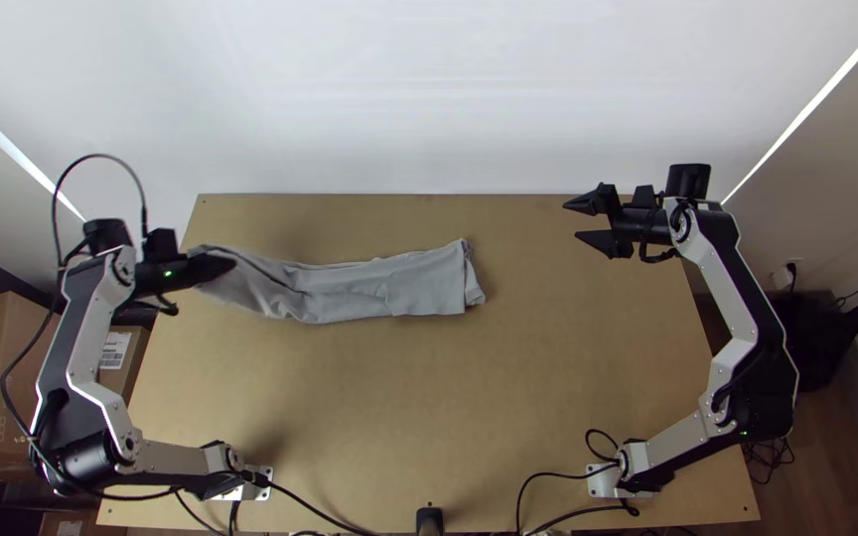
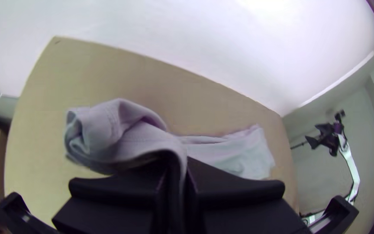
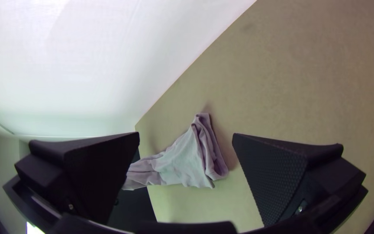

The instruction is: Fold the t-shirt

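free: table (image 1: pixel 389 407) nearside of t-shirt (image 1: pixel 429 283) | obstacle: left arm (image 1: pixel 94 318), left side

Your top view looks steeply down from high over the near edge of the table (image 1: pixel 429 397); it is the widest, with the bases (image 1: pixel 608 482) at seven and five o'clock and the white wall (image 1: pixel 429 99) at twelve. By this same clock, your left wrist view looks from the nine o'clock side, close behind the left gripper (image 1: pixel 218 268), across the table toward three, and it reaches the right arm (image 1: pixel 732 298) far off. Your right wrist view looks from between two and three o'clock, close behind the right gripper (image 1: pixel 572 220), toward nine. For you, the two wrist views face roughly each other and share the t-shirt (image 1: pixel 350 290), which is nearer to the left camera, and a part of the table and the wall.
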Tool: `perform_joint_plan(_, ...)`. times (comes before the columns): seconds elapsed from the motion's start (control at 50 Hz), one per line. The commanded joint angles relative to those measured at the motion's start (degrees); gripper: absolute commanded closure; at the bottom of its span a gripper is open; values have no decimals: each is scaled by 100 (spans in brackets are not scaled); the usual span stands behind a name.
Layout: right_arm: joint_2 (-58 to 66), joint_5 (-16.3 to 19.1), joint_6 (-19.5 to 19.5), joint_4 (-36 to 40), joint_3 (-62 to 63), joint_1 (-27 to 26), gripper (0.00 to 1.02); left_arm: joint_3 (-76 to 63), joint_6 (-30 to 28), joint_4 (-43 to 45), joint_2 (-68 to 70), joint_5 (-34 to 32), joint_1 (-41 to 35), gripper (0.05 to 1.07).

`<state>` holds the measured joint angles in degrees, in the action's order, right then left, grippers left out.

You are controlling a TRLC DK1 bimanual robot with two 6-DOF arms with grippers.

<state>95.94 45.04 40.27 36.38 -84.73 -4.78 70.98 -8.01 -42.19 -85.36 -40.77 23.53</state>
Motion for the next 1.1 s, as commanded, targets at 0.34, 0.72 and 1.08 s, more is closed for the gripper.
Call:
perform_joint_plan(0.34,-594,32,16,-35,413,-173,4,1313,1785,546,-200,694,-3100,105)
perform_joint_plan(0.72,-911,32,42,-35,642,-375,4,2007,2005,721,-1466,1379,-4401,105)
perform_joint_plan(1.08,-990,-74,60,-35,730,-313,4,2781,2313,836,-2547,1713,-5130,105)
